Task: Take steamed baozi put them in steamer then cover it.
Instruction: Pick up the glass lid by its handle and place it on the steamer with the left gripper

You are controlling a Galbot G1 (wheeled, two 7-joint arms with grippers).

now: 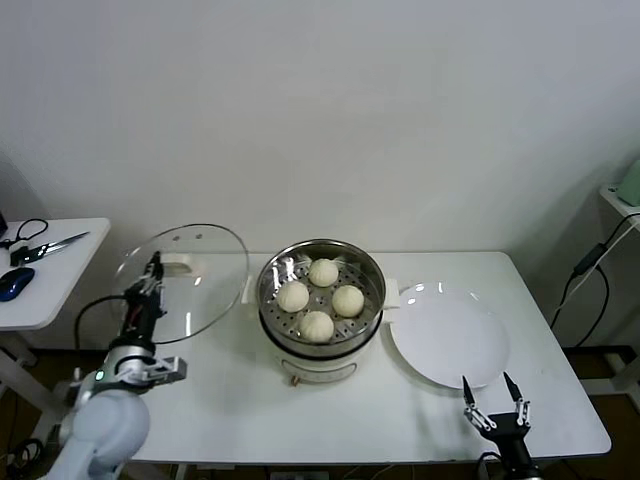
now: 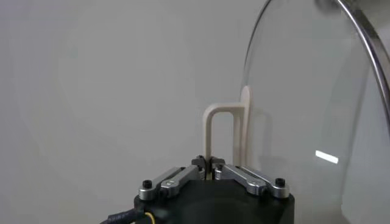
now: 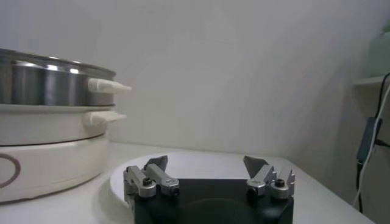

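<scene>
Left gripper (image 2: 210, 167): clamped tight on the cream handle (image 2: 226, 134) of the lid (image 1: 185, 283), holding it tilted above the table's left edge, beside the steamer.
Right gripper (image 1: 494, 402): jaws spread wide, holding nothing, at the table's front edge just before the white plate (image 1: 447, 338).
Buns (image 1: 319, 298): four, on the perforated tray inside the steamer (image 1: 320, 308).
Steamer: uncovered, mid-table (image 1: 222, 400).

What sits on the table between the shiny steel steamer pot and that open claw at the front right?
The flat round white plate, empty, lies between the steamer and the open right pincer, seen in the head view.
</scene>
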